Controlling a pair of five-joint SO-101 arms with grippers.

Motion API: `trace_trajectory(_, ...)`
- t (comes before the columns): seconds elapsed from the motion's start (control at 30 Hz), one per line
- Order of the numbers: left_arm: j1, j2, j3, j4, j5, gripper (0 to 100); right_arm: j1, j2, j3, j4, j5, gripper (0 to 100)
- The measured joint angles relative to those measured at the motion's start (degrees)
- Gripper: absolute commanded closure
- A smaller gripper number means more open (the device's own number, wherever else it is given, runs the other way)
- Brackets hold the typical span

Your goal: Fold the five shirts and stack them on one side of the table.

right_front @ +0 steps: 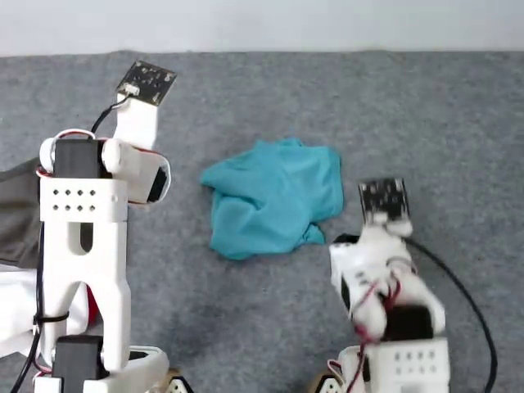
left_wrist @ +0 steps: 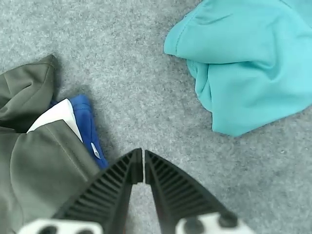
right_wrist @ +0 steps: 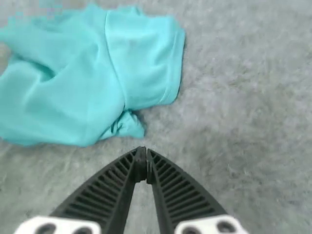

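Trouble spot for me is how bunched the teal shirt is. Layers overlap, so I'd guess a pinch on any lump takes several plies and it lifts as a wad instead of spreading out. Both pincers have their tips pressed together with nothing in them, left pincer and right pincer, so coming down like that would probably just shove cloth across the fuzzy grey table.

Shirt sits mid-table between the two arms. Its twisted little tail is near the right pincer's tips, not touching. The left pincer is farther from it and just beside the heap of olive shirt, blue shirt and white cloth, which it might snag.
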Motion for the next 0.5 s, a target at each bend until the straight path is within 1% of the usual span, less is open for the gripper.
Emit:
trace_trajectory(0.13, 0.0, 0.0, 0.0, 0.0, 0.0, 98, 0.2, 16.6, -12.2, 3.5, 0.1, 98.4)
trace_trajectory(0.27, 0.0, 0.0, 0.0, 0.0, 0.0, 98, 0.3, 30.7, -22.4, 4.4, 1.0, 98.4)
trace_trajectory(0.33, 0.0, 0.0, 0.7, 0.0, 0.0, 98, 0.3, 36.0, -26.0, 4.4, 4.0, 98.4)
trace_trajectory(0.5, 0.0, 0.0, 4.9, 0.0, 0.0, 98, 0.3, 45.8, -28.8, 4.4, 15.5, 97.4)
